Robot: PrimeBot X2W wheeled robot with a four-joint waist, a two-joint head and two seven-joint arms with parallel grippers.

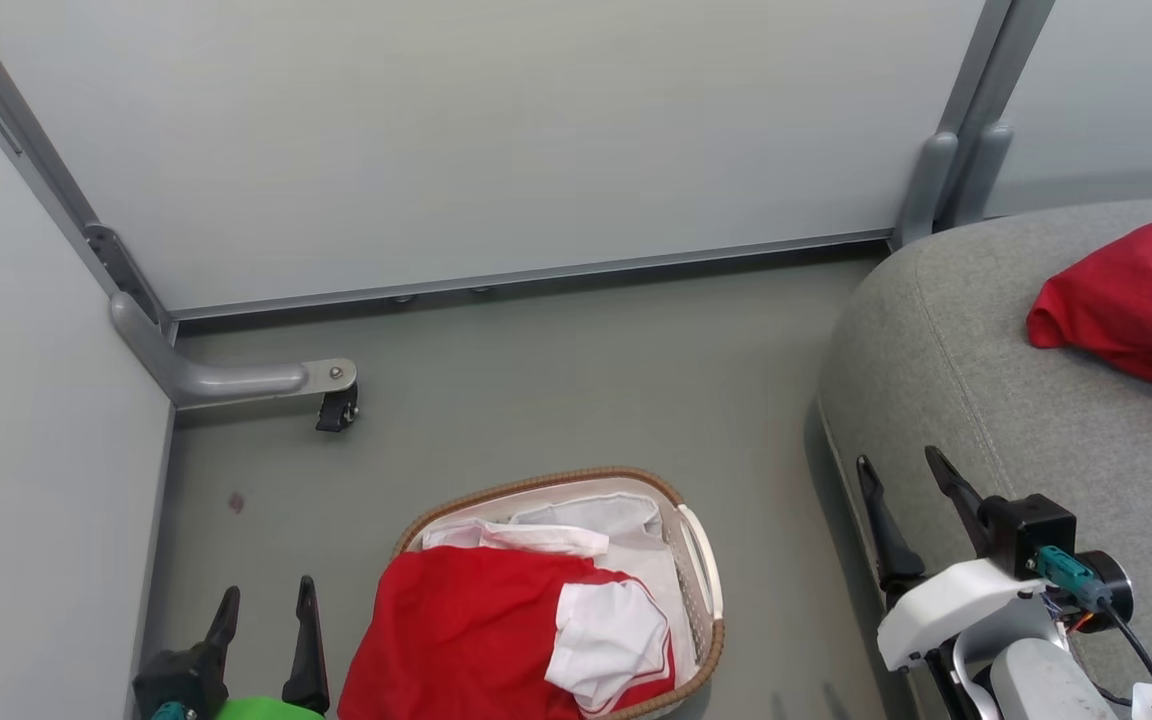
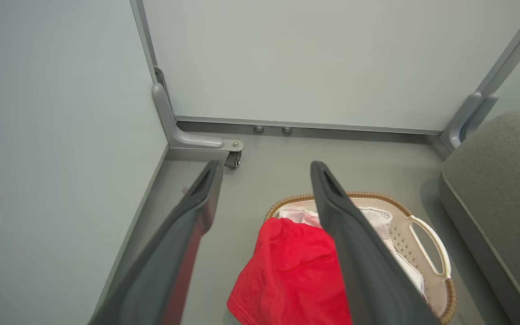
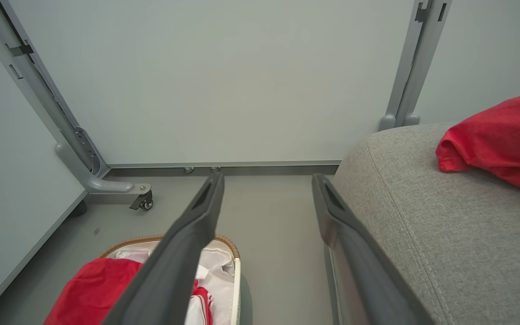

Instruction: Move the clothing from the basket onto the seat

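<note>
You can see soft red clothing [image 1: 466, 630] with a white sleeve bunched up in the basket [image 1: 704, 560]. It spills over the basket's near rim. The basket is oval cream plastic with small holes, a brown woven rim and a loop handle. A white cloth liner [image 1: 591, 515] lies inside it. The basket sits on the smooth grey floor [image 1: 556, 380], near the seat [image 1: 976, 400] but not touching it. The seat is a big grey fabric cushion with a round corner and a stitched seam. Another red piece [image 1: 1131, 300] lies crumpled on top of it, well apart from the basket.

Your left gripper [image 1: 269, 587] hangs just beside the basket. Its long dark fingers [image 2: 359, 257] are spread wide and hold nothing. Your right gripper [image 1: 900, 457] is by the seat's edge, with its fingers pointing up and spread wide, and it holds nothing too. Flat pale wall panels [image 1: 496, 140] in grey metal frames stand behind, and one has a small black wheel [image 1: 338, 408].
</note>
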